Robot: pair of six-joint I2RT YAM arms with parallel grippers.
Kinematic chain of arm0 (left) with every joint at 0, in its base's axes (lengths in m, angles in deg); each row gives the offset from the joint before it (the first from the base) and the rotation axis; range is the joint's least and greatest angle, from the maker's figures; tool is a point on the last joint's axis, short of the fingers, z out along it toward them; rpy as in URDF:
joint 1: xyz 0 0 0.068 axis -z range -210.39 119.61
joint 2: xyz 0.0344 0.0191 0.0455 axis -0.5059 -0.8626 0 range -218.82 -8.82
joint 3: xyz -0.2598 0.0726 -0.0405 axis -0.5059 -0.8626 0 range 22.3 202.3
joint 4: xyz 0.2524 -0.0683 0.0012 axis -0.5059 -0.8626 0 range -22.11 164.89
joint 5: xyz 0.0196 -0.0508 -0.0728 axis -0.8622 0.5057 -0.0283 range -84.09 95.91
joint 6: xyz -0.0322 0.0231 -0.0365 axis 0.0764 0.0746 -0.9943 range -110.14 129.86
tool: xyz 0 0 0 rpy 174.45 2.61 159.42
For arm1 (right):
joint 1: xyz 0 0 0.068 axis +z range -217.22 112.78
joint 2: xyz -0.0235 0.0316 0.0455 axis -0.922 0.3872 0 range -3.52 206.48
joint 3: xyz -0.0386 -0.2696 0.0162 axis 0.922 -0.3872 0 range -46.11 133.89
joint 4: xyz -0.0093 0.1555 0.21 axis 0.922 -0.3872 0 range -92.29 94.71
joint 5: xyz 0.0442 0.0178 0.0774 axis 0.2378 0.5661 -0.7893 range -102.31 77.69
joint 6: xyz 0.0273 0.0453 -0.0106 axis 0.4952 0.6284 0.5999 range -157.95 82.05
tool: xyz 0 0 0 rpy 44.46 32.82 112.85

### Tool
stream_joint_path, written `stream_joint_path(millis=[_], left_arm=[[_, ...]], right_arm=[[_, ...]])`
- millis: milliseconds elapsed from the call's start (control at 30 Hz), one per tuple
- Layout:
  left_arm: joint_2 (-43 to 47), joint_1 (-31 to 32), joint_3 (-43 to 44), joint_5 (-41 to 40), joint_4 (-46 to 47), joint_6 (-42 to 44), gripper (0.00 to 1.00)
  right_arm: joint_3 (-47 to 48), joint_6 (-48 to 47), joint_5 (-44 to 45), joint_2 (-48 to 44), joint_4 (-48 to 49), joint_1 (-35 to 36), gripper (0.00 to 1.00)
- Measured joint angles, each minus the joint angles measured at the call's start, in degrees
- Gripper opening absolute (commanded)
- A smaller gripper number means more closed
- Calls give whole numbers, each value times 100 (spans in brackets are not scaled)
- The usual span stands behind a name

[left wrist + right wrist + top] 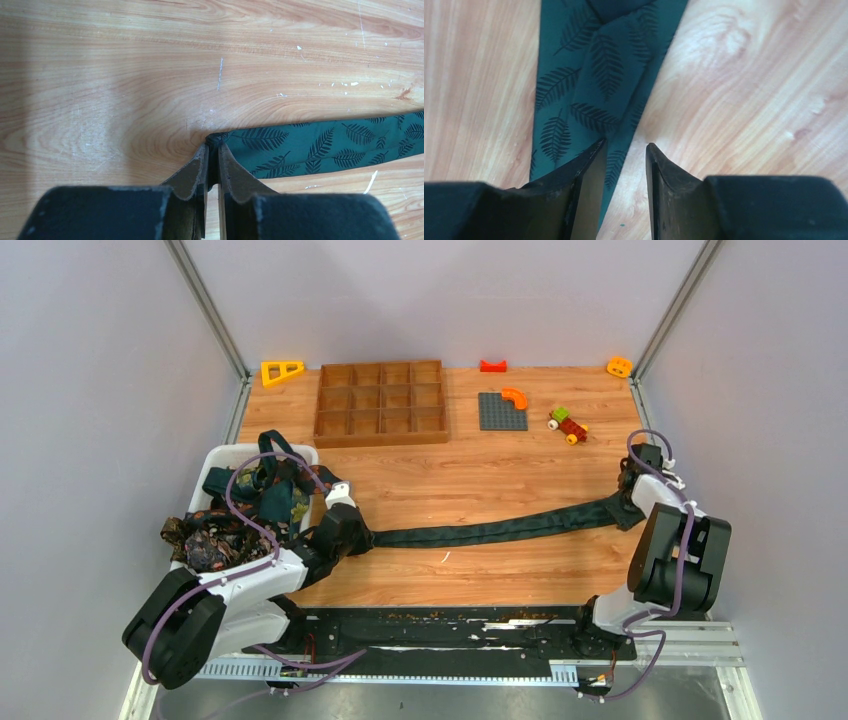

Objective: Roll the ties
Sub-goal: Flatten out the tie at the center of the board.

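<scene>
Tie within left end effector

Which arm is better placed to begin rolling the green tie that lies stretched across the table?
Left, probably. The left gripper is shut on the narrow end of the green tie, where a roll can start. The right gripper stands open over the wide end, holding nothing.

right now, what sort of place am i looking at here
Likely a robot lab test cell: plain grey panels in metal framing close in a wooden table, with toy bricks and a compartment tray laid out as props.
</scene>
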Motion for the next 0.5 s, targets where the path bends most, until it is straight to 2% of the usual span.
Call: stream_joint_path(millis=[333,500], left_arm=[[-2,0,0,4,2,-24,15],[7,0,-2,4,-4,-120,20]], right_arm=[[391,-507,-831,586,533,-15,38],[369,-699,-981,511,535,33,45]])
